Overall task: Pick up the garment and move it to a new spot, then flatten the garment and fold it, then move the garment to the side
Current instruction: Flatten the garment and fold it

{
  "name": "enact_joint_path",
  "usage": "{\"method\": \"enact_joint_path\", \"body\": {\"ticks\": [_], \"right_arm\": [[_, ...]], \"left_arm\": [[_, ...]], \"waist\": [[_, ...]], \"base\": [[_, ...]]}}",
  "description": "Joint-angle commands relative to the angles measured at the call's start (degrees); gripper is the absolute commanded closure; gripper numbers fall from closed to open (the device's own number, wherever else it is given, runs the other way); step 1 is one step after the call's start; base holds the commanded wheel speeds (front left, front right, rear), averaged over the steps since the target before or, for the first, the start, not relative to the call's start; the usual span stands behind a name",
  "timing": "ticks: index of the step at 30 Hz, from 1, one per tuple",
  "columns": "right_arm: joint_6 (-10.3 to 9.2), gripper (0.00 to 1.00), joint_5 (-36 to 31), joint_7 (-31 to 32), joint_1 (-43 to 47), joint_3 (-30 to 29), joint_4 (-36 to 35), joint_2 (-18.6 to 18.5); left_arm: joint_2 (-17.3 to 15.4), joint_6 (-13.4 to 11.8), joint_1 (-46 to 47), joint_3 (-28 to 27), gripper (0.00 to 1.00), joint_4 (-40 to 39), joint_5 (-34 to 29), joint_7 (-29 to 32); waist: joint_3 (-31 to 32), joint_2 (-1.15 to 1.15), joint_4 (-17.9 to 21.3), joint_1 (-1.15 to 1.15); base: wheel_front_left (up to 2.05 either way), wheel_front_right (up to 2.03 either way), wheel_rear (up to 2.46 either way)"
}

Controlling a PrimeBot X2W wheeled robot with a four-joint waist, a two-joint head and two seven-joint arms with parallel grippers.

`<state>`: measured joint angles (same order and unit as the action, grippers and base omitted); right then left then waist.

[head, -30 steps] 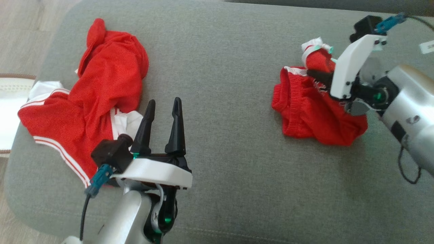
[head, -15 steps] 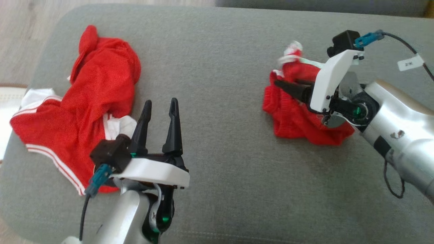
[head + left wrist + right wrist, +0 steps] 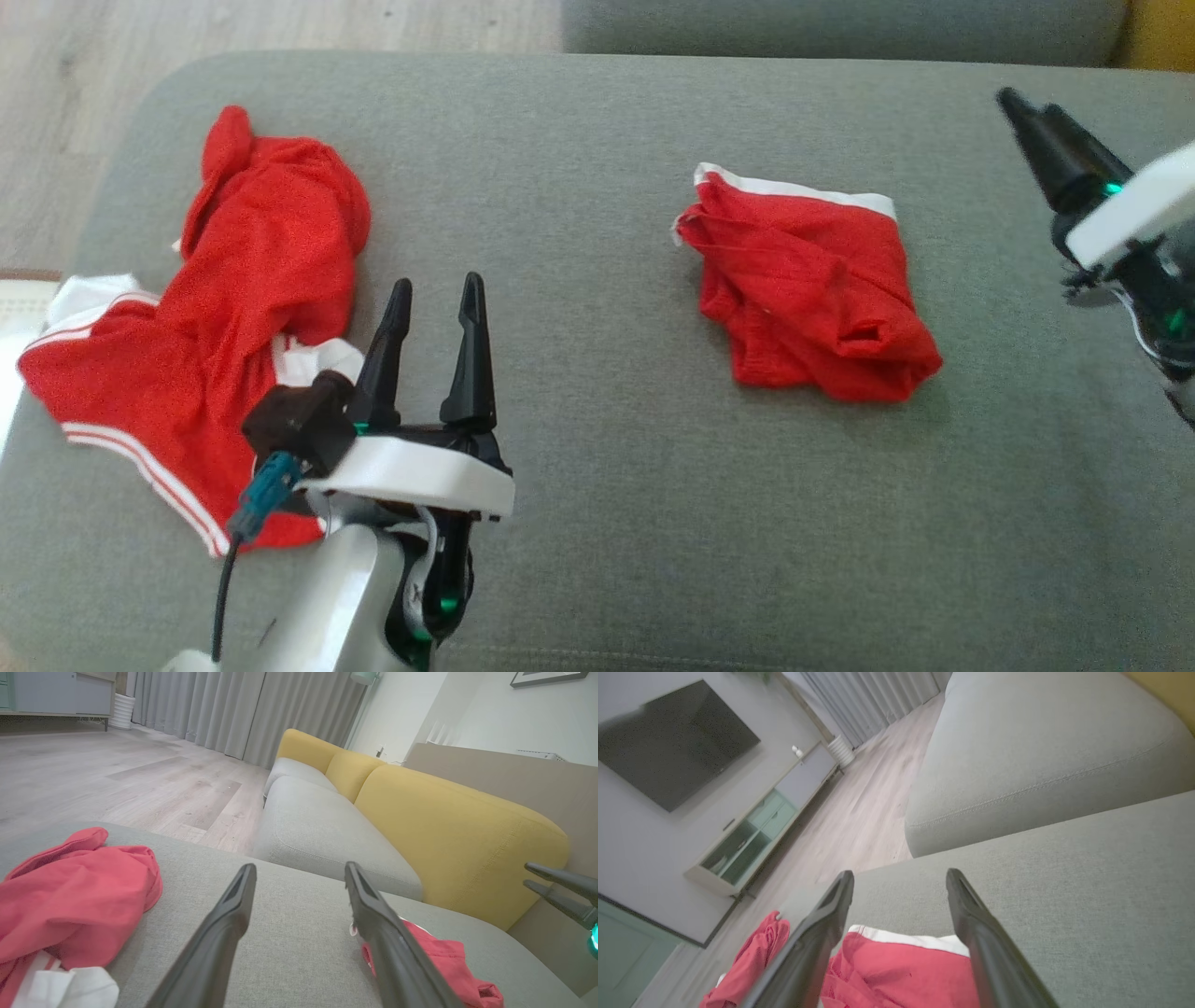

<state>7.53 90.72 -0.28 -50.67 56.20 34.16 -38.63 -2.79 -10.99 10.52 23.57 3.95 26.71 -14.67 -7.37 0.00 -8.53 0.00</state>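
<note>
We hold our right gripper spread wide, gripping nothing; the folded red garment lies on the grey cushion below and ahead of it. Our left gripper, also spread and empty, has a crumpled red garment at its left.

The head camera looks steeply down from above on the grey cushion and takes in most of its top. The left wrist camera sits low and close over that cushion, behind the left pincer, facing across it to the yellow sofa. The right wrist camera is rolled sideways and looks past the right pincer toward the television. All 3 views share the folded red garment and the crumpled red garment.
</note>
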Motion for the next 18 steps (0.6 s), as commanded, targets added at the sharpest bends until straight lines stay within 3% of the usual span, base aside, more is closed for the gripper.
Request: {"method": "enact_joint_path", "body": {"ticks": [1, 8, 9, 10, 13, 18], "right_arm": [[-0.04, 0.00, 1.17, -2.02, 1.95, -1.61, 0.48, -0.25], [-0.04, 0.00, 9.88, 3.27, 4.82, -3.97, 8.74, 3.89], [-0.04, 0.80, 12.36, 4.43, 4.87, -5.14, 10.13, 5.20], [-0.04, 1.00, 15.33, 6.39, 5.07, -6.31, 11.52, 6.69], [-0.04, 1.00, 26.11, 15.21, 5.51, -9.46, 18.03, 12.14], [-0.04, 1.00, 33.31, 22.98, 5.49, -10.46, 23.56, 17.46]], "left_arm": [[-0.09, 0.31, 0.51, -1.63, 0.00, -1.85, -0.31, -0.33], [-0.09, 0.47, 0.16, -1.39, 0.00, -1.55, -0.43, -0.33], [-0.09, 0.46, 0.14, -1.36, 0.00, -1.56, -0.41, -0.33], [-0.09, 0.47, 0.08, -1.28, 0.00, -1.50, -0.36, -0.33], [-0.09, 0.54, -0.32, -0.28, 0.00, -0.94, -0.12, -0.33], [-0.09, 0.23, -0.27, 0.25, 0.00, -0.89, 0.33, -0.33]], "waist": [[0.00, 0.00, -0.80, 0.00], [-0.52, 0.00, -2.90, 0.00], [-0.61, 0.00, -3.18, 0.00], [-0.65, 0.00, -3.46, 0.00], [-0.68, 0.00, -4.61, 0.00], [-0.84, 0.00, -5.93, 0.00]], "base": [[0.00, 0.00, 0.00], [0.00, 0.00, 0.00], [0.00, 0.00, 0.00], [0.00, 0.00, 0.00], [0.00, 0.00, 0.00], [0.00, 0.00, 0.00]]}}
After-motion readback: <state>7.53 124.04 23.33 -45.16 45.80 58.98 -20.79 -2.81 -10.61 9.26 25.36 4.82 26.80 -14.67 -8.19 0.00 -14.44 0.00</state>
